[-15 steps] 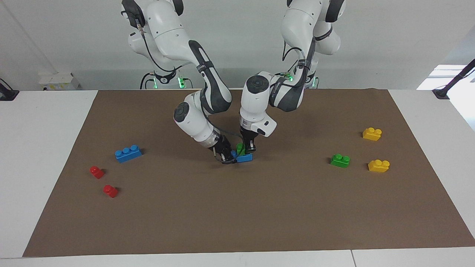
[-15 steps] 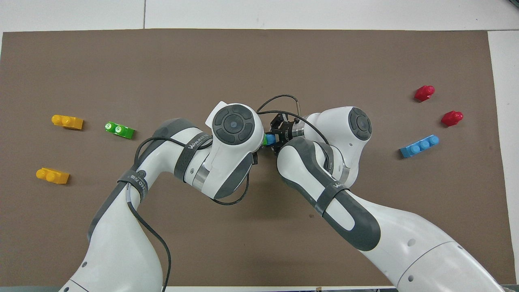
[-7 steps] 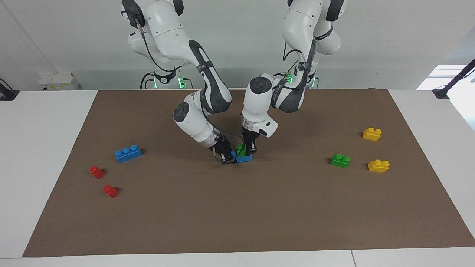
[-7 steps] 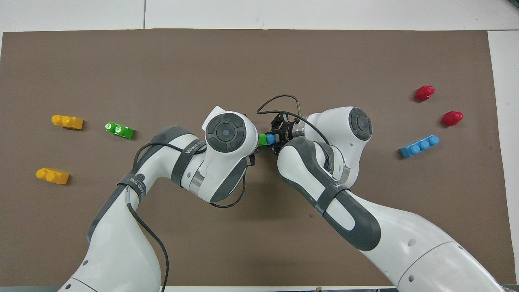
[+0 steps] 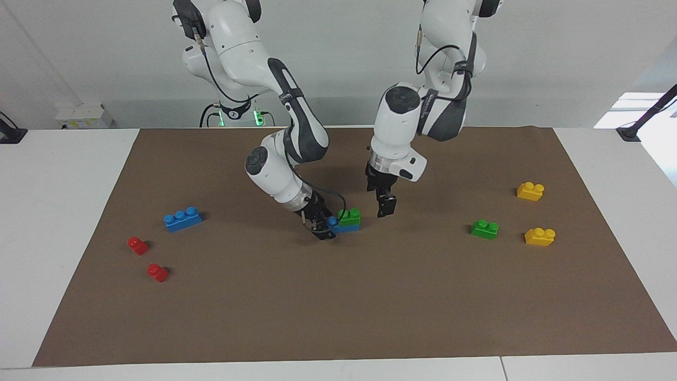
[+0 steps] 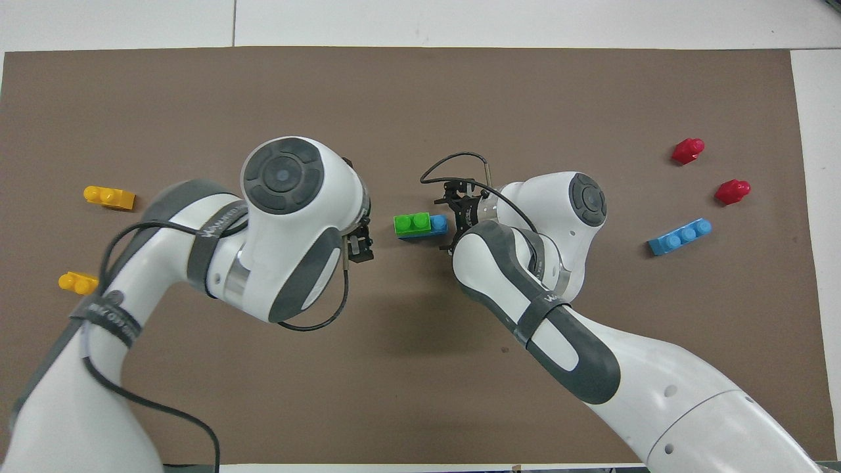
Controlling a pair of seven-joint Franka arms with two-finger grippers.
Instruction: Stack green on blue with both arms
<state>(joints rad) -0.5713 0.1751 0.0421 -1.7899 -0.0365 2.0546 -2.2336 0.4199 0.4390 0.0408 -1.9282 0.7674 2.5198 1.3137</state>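
Both my grippers flank the blue brick (image 5: 346, 226): right gripper (image 5: 321, 226) stands open around its end toward the right arm's side, left gripper (image 5: 385, 205) hangs empty, fingers parted, just beside the green brick (image 5: 349, 216) seated on its other 2 studs.

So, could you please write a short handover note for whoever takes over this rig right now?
Left gripper: open and empty, raised over bare mat beside the stack, toward the left arm's end.
Right gripper: low at the blue brick's end; open, not gripping it.
Done: one green brick sits on that blue brick, mid-mat, one blue stud uncovered.
Untouched: second green brick toward the left arm's end, second blue brick toward the right arm's end.
Left: withdraw the right arm; probably stack the second pair.
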